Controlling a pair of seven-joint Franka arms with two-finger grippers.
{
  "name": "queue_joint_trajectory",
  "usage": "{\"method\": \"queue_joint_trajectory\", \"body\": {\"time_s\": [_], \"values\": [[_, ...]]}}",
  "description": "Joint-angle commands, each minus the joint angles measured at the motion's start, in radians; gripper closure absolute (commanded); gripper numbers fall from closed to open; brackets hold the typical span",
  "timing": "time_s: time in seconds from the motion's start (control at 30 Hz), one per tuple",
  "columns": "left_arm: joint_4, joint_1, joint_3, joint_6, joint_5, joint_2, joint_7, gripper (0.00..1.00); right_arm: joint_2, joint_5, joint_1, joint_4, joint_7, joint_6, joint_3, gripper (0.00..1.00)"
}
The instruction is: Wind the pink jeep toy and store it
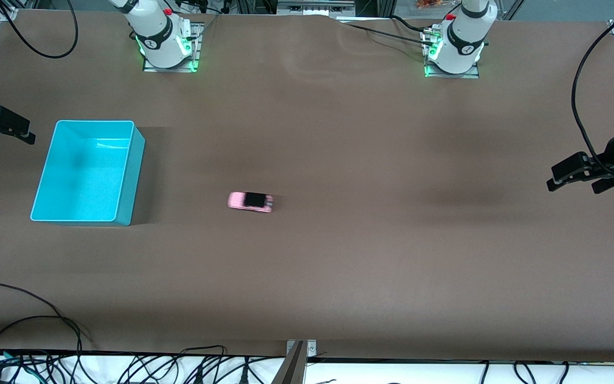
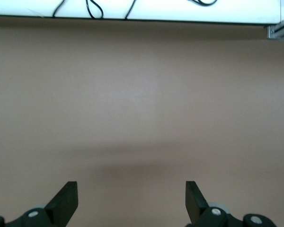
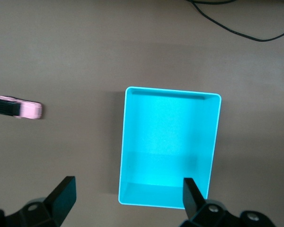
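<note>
Centrally on the brown table (image 1: 339,266) sits the pink jeep toy (image 1: 250,201), apart from the turquoise bin (image 1: 126,176) toward the right arm's end. Right gripper (image 1: 14,130) hovers beside the bin, fingers spread. Left gripper (image 1: 571,180) waits at its own end, fingers spread.

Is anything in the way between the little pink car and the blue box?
Nothing visible is. The pink jeep toy sits on bare brown table, and only open tabletop lies between it and the turquoise bin toward the right arm's end. The bin looks empty.
</note>
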Motion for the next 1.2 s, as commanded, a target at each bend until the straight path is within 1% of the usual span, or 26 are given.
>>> {"method": "queue_joint_trajectory", "body": {"time_s": [0.0,0.1,0.17,0.27,0.63,0.93,1.07,1.17], "values": [[-0.080,-0.001,-0.018,0.000,0.023,-0.036,-0.010,0.00,0.005,-0.005,0.001,0.016,-0.011,0.000,0.000,0.00],[-0.085,-0.001,-0.041,0.000,0.076,-0.035,-0.012,0.00,0.007,-0.004,0.001,0.015,-0.011,-0.004,0.000,0.00],[-0.088,-0.001,-0.044,0.002,0.092,-0.033,-0.018,0.00,0.008,-0.004,0.003,0.015,-0.011,-0.007,0.003,0.00],[-0.091,-0.001,-0.044,0.003,0.092,-0.032,-0.032,0.00,0.014,-0.004,0.003,0.016,-0.011,-0.007,0.017,0.00],[-0.090,0.034,-0.041,0.003,0.075,-0.030,-0.029,0.00,0.014,-0.007,-0.001,0.016,-0.017,-0.002,0.017,0.00],[-0.090,0.036,-0.040,0.005,0.075,-0.030,-0.029,0.00,0.016,-0.005,0.003,0.016,-0.007,-0.002,0.023,0.00],[-0.091,0.043,-0.041,0.005,0.055,-0.030,-0.026,0.00,0.017,0.008,-0.002,0.016,-0.013,0.001,0.021,0.00],[-0.091,0.052,-0.041,0.005,0.043,-0.030,-0.018,0.00,0.019,0.035,-0.002,0.016,-0.013,0.001,0.020,0.00]]}}
